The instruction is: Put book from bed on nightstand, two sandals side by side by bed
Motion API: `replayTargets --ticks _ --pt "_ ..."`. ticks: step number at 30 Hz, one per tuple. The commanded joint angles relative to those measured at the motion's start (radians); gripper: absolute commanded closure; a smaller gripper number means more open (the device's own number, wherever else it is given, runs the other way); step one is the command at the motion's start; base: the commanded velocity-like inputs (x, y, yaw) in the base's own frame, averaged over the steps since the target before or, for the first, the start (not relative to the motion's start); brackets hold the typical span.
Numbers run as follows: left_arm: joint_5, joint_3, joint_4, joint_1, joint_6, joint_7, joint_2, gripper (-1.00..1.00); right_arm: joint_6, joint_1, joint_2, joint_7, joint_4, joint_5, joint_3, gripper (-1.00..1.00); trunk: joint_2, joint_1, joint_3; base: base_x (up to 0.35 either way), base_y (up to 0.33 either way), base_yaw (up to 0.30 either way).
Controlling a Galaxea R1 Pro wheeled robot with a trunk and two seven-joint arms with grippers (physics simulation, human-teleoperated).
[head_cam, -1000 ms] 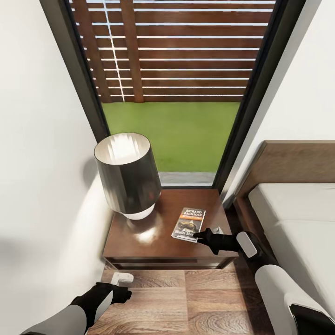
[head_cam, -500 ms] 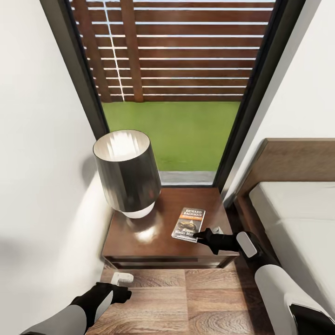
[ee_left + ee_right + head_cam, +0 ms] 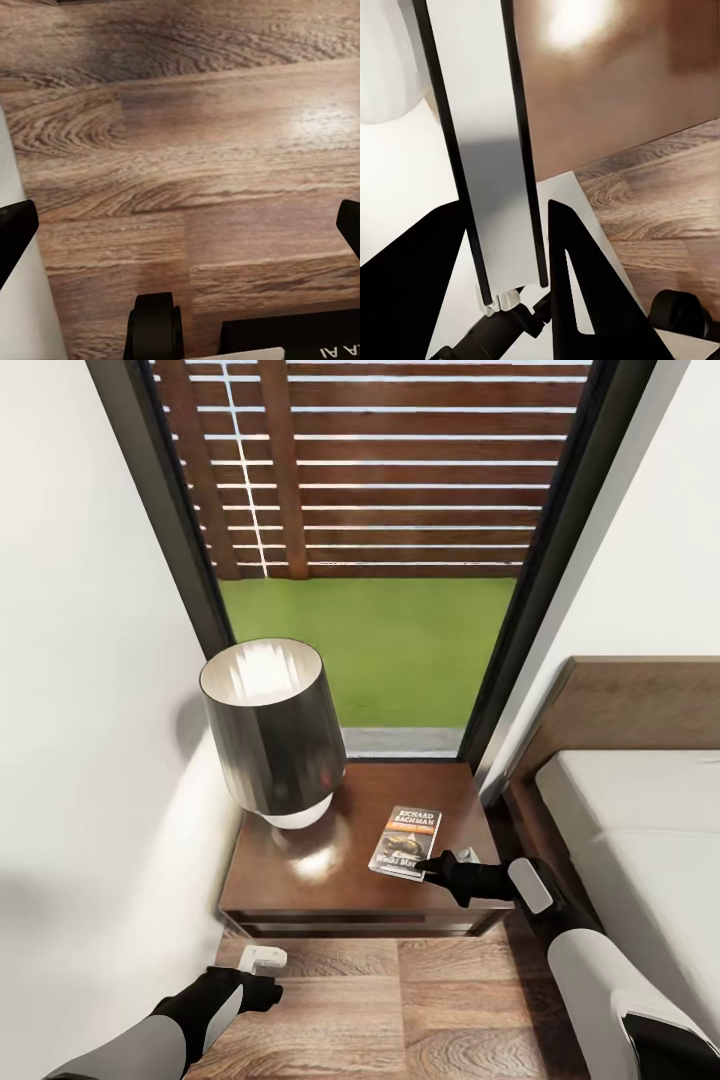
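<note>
- Black right gripper point(image 3: 432, 867) pinches the near edge of the book point(image 3: 405, 842); in the right wrist view its fingers point(image 3: 585, 300) sit close on either side of the thin book point(image 3: 484, 150).
- Left gripper point(image 3: 268, 992) hangs spread wide and empty over the wood floor point(image 3: 187, 150).
- Nothing has moved since half a second ago.
- The book is held above the nightstand point(image 3: 300, 880), right of the lamp point(image 3: 272, 732), long axis toward the window point(image 3: 380, 510), author-name end farthest.
</note>
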Motion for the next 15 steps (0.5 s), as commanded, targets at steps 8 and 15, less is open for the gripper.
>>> replayTargets --ticks 8,15 --pt "0.008 -0.009 -0.002 0.0 0.005 0.0 0.001 -1.0 0.005 -0.001 0.001 0.009 0.0 0.009 -0.004 1.0 -0.05 0.027 -0.023 0.0 0.0 0.0" --pt "0.008 -0.009 -0.002 0.0 0.005 0.0 0.001 -1.0 0.005 -0.001 0.0 0.009 0.0 0.009 -0.005 1.0 -0.05 0.027 -0.023 0.0 0.0 0.0"
